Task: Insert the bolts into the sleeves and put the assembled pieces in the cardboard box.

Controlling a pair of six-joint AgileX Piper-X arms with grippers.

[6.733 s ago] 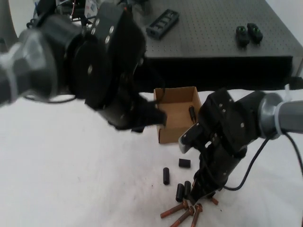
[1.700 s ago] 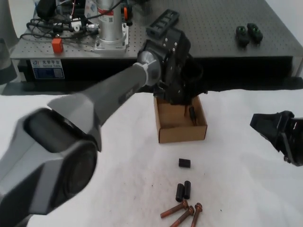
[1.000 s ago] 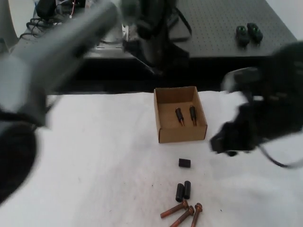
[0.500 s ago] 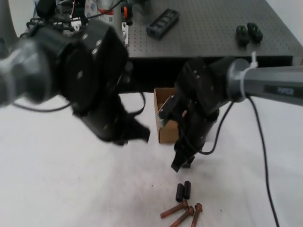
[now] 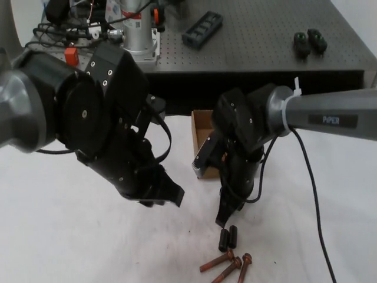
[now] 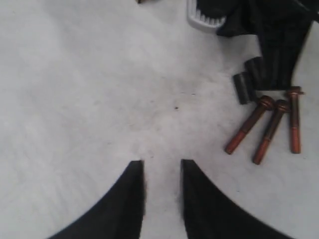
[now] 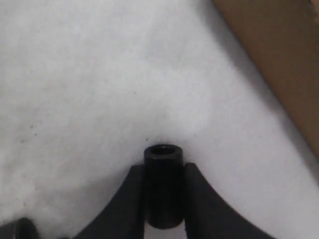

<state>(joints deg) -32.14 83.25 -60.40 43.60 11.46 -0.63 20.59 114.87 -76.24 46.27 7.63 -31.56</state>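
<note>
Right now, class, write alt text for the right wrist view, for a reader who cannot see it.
A black sleeve is gripped between the two fingers of the hand, over white cloth. A cardboard box wall shows at one corner.

We find one line of white lettering, on the grey arm link [image 5: 331,119] leading back from the right tool [image 5: 222,219]. Far beyond that tool, the silver post [image 5: 140,40] carries a small label [image 5: 136,23] — its print too small to read.

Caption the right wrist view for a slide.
Right jaws closed on a black sleeve over the white cloth, cardboard box alongside.
</note>
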